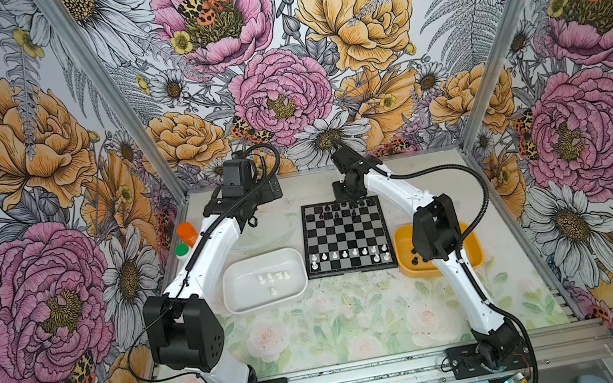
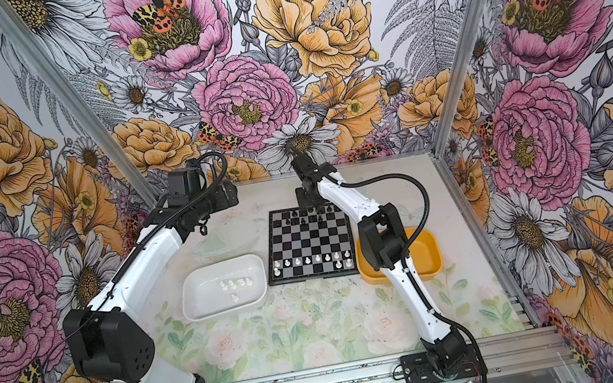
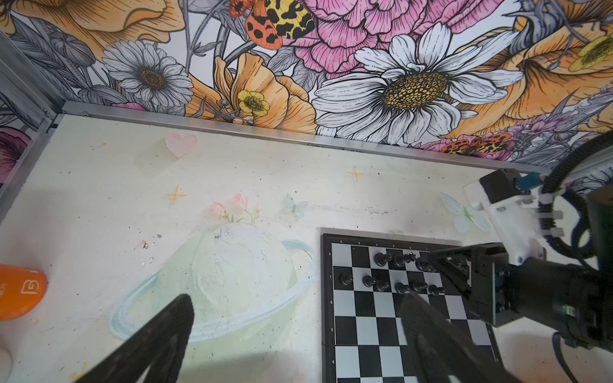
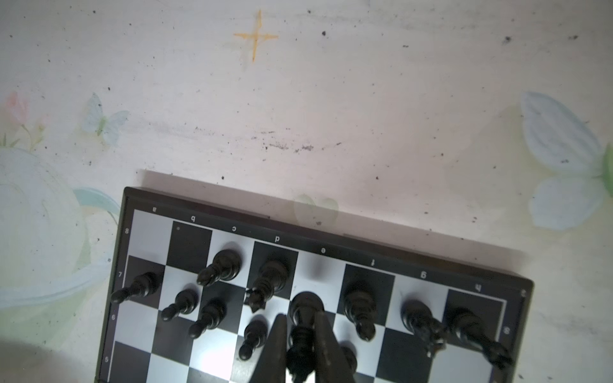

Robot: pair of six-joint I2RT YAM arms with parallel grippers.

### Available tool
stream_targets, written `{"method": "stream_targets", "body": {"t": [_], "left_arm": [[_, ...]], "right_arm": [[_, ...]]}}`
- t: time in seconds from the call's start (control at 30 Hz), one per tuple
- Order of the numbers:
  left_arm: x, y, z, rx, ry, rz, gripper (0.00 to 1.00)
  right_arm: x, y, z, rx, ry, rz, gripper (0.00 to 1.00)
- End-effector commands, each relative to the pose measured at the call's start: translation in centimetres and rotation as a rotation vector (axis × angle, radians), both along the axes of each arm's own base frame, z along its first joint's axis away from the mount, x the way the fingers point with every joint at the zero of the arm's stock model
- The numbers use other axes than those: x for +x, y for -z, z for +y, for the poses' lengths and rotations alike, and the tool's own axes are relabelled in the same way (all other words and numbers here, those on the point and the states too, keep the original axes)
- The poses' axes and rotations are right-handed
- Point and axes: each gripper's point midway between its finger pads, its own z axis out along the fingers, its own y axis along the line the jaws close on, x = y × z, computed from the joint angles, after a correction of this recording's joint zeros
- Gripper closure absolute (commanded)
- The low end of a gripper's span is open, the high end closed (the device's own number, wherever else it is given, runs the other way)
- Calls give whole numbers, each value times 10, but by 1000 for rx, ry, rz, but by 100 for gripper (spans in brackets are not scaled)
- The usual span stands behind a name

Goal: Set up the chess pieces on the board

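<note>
Setup is judged roughly half done: the right gripper (image 4: 303, 351) is closed on a tall black piece (image 4: 305, 308) at the far row of the board (image 1: 346, 236) among other black pieces (image 1: 336, 213), white pawns (image 1: 349, 253) line its near side, five white pieces (image 1: 273, 277) lie in the white tray (image 1: 229, 294) beside it, and the left gripper (image 3: 297, 300) hangs wide open and empty off its far-left corner.

We find the left pincer (image 3: 297, 300) spread wide over the pale painted bench (image 3: 99, 199); the right pincer (image 3: 431, 262) among small black plastic chessmen (image 3: 381, 258) on the black-and-silver chessboard (image 3: 365, 318).

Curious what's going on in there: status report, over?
Left hand open, empty. Right hand shut on black piece, board's far row. Other black pieces crowd it.
</note>
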Motion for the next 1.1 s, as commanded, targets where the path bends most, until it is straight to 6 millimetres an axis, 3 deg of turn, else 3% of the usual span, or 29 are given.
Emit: {"method": "stream_targets", "body": {"t": [0.0, 0.67, 0.77, 0.9, 1.07], "left_arm": [[1, -8, -1, -13, 17, -27, 1], [9, -10, -3, -20, 19, -30, 1], [10, -10, -2, -22, 19, -28, 1], [11, -7, -2, -26, 20, -22, 1], [13, -5, -1, -32, 12, -17, 1]], "right_arm": [[8, 4, -2, -10, -1, -15, 84], [12, 21, -2, 2, -4, 12, 82], [11, 21, -2, 3, -6, 12, 79], [12, 15, -1, 12, -8, 3, 64], [20, 1, -3, 8, 3, -39, 63]]}}
